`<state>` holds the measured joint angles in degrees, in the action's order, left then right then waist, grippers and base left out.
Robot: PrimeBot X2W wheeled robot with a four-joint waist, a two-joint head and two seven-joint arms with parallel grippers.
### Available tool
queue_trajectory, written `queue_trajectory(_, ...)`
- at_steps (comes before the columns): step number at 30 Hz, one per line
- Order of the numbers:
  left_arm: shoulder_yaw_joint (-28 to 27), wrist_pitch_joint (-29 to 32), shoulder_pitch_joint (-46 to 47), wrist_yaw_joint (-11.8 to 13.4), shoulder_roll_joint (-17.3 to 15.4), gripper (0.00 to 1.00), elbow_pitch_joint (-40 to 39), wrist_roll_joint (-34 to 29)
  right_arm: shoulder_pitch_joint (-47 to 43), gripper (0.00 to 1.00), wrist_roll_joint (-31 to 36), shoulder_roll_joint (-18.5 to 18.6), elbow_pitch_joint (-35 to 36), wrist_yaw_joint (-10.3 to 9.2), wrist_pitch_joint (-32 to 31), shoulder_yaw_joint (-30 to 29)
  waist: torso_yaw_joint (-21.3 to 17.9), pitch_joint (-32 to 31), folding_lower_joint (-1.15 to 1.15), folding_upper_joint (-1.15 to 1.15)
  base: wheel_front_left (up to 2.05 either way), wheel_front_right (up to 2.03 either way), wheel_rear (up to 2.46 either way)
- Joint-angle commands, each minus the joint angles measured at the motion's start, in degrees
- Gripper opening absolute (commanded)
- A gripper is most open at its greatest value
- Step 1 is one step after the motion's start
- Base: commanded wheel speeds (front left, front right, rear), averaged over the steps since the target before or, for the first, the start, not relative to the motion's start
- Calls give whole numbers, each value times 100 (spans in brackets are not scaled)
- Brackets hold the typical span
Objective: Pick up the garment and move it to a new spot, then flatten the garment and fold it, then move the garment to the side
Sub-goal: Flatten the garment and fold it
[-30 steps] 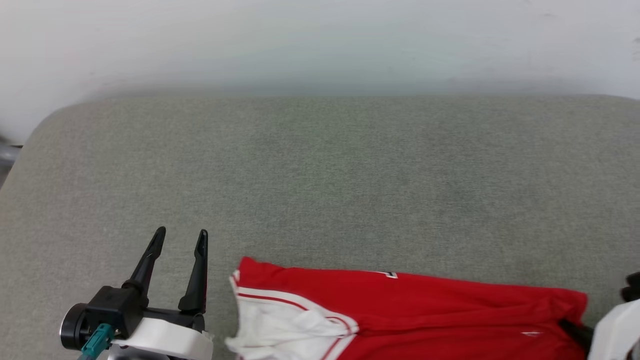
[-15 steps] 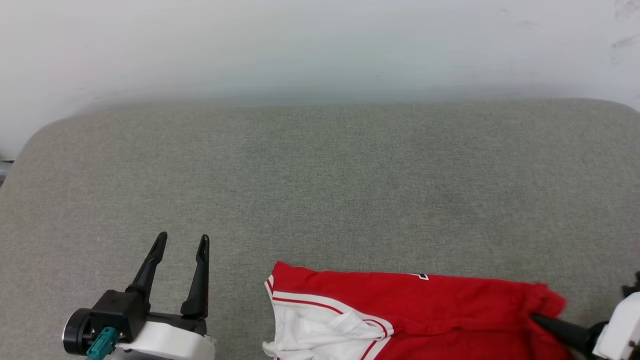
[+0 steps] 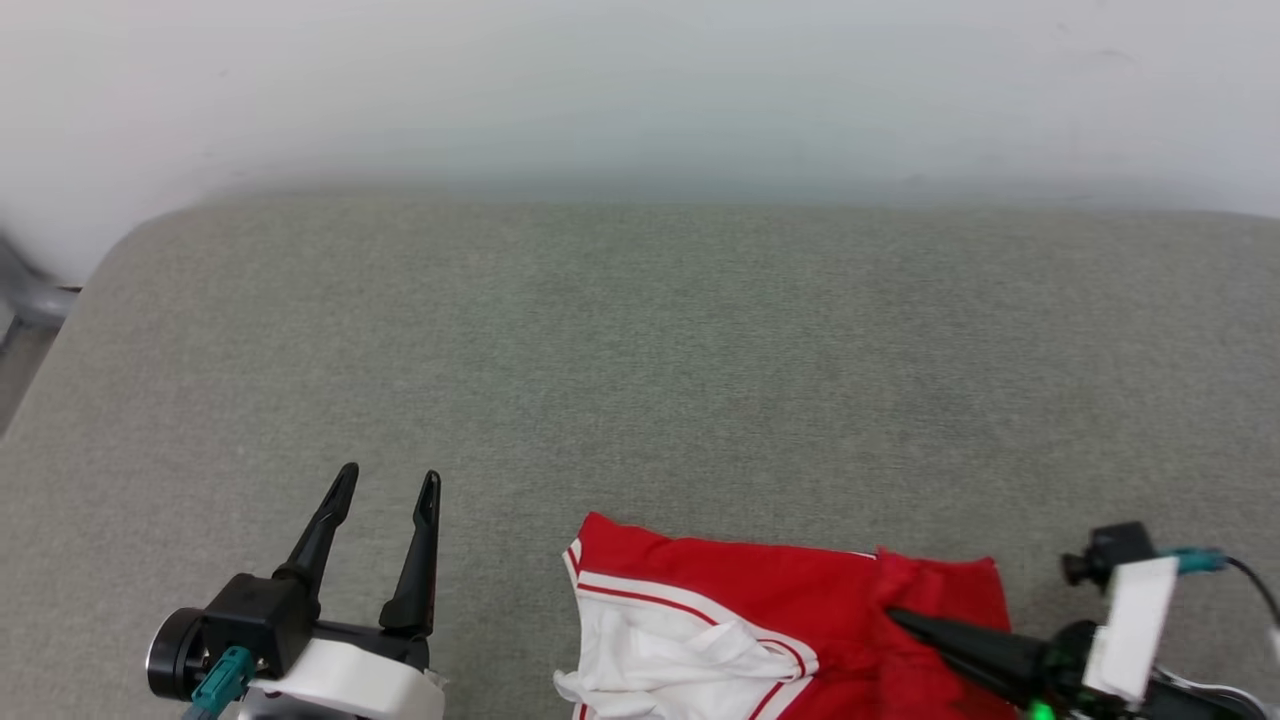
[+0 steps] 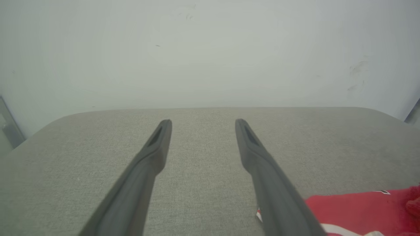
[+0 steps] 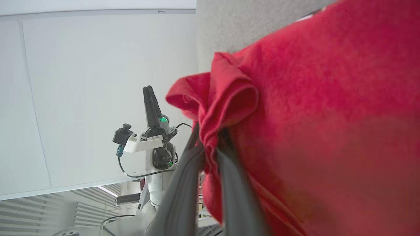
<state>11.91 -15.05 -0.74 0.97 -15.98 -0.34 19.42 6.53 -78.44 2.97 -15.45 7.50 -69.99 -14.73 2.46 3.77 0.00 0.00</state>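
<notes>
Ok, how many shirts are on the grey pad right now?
1. The red and white shirt is at the near edge of the grey pad, right of centre. It runs past the picture's bottom, so another could be hidden there.

That floppy red jersey with white sleeve panels (image 3: 760, 600) runs off the head view's bottom edge; its bunched cloth swallows the tips of the right gripper (image 5: 210, 146)
</notes>
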Motion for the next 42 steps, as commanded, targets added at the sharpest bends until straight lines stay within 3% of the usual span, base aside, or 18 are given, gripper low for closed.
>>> queue_trajectory(1,14,11,117,-29,-15,100,22,15,42,0,-189,-14,23,-2,158,289,107,65,0,0,0,0,0)
queue_trajectory(11,77,-8,479,-116,64,100,124,41,91,0,-969,-10,308,-2,1266,2021,516,416,0,0,0,0,0)
queue_trajectory(21,2,-21,679,-161,111,100,165,4,300,0,-880,-10,188,-2,2050,2709,600,766,0,0,0,0,0)
queue_trajectory(22,-6,-22,695,-173,118,100,172,1,299,5,-860,-10,146,-2,2110,2759,592,792,0,0,0,0,0)
queue_trajectory(23,-10,-23,711,-183,129,100,172,-3,308,20,-844,-12,129,-2,2161,2814,585,813,0,0,0,0,0)
queue_trajectory(24,-15,-23,712,-186,139,100,178,-12,322,43,-831,-11,120,-2,2207,2857,577,829,0,0,0,0,0)
queue_trajectory(25,-22,-24,711,-191,152,100,183,-16,331,88,-855,-10,111,-2,2262,2886,568,841,0,0,0,0,0)
queue_trajectory(26,-30,-24,713,-204,161,100,188,-15,333,100,-887,-8,99,-2,2299,2926,558,847,0,0,0,0,0)
queue_trajectory(32,-26,-20,785,-295,201,100,217,-76,371,100,-831,-9,276,-2,2498,3072,513,817,0,0,0,0,0)
queue_trajectory(37,-87,-19,769,-336,213,100,278,-110,377,100,-489,84,942,-2,2900,3083,451,695,0,0,0,0,0)
queue_trajectory(42,-139,-20,674,-300,265,100,305,-148,386,100,737,381,1523,-2,4248,2962,378,538,0,0,0,0,0)
